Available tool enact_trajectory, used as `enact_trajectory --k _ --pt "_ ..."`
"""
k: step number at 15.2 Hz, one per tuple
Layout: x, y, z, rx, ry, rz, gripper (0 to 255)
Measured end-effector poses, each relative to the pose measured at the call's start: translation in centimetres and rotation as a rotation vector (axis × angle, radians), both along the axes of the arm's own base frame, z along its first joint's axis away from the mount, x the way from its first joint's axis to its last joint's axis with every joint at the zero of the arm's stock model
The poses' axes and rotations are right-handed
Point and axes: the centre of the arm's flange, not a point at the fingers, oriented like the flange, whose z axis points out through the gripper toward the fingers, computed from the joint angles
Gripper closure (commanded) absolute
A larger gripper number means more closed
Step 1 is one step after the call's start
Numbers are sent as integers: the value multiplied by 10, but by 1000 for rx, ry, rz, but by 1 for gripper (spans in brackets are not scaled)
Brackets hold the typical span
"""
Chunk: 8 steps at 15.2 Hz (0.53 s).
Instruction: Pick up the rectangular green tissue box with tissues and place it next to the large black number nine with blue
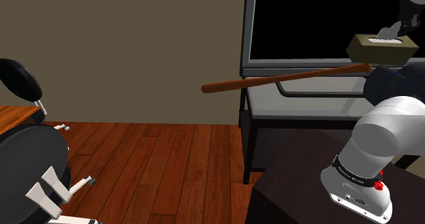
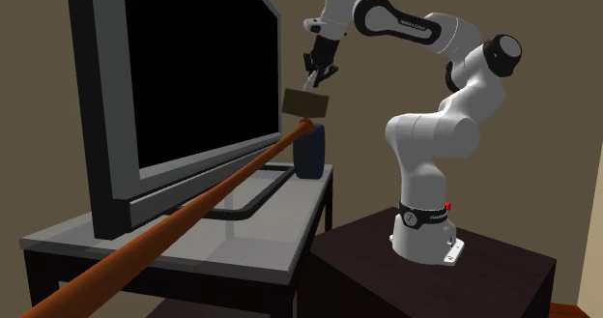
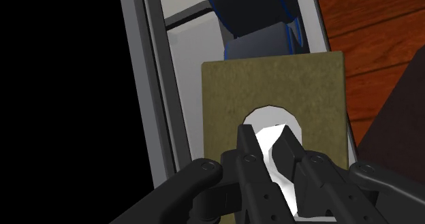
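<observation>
Gripper (image 2: 316, 77) clasps the olive tissue box (image 2: 304, 103) by its top, airborne above the dark blue object (image 2: 309, 154) on the grey table (image 2: 193, 246), brown bat (image 2: 193, 215) tip just under the box, black-screened TV (image 2: 184, 84) alongside.

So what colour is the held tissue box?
The tissue box is dull olive green, white tissue poking out; clearest in the wrist view.

Olive tissue box (image 1: 381, 48) hangs level above dark-blue nine (image 2: 309, 153)
</observation>
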Motion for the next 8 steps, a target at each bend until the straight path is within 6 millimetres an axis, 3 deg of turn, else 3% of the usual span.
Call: enact_trajectory --k 8 --pt "-1 0 -43 0 0 0 255"
